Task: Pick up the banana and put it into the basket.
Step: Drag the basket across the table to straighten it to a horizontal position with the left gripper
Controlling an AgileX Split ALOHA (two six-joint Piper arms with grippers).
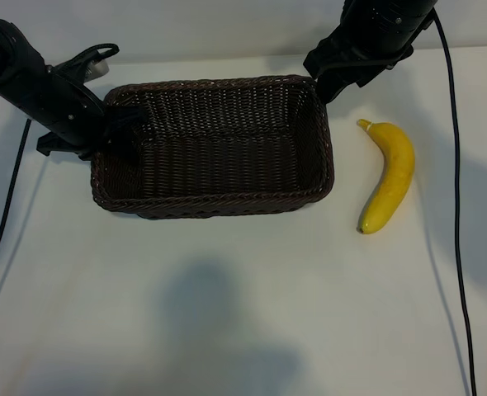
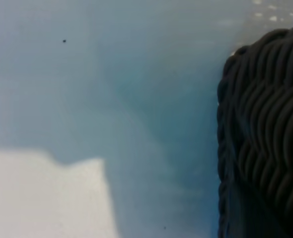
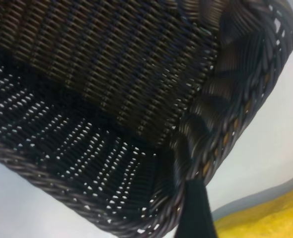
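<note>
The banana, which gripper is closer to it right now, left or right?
Right. The right gripper hangs over the basket's far right corner, just across a gap of table from the banana. The left gripper is at the basket's left end, on the opposite side.

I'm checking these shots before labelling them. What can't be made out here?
- Left tool: in the exterior view the arm's dark body covers its fingertips at the basket end; whether it grips the rim can't be told. The left wrist view shows only blurred weave.
- Right tool: its tips merge with the basket's dark corner in the exterior view.
- Banana: in the right wrist view only a blurred yellow strip, cut by the edge.
</note>
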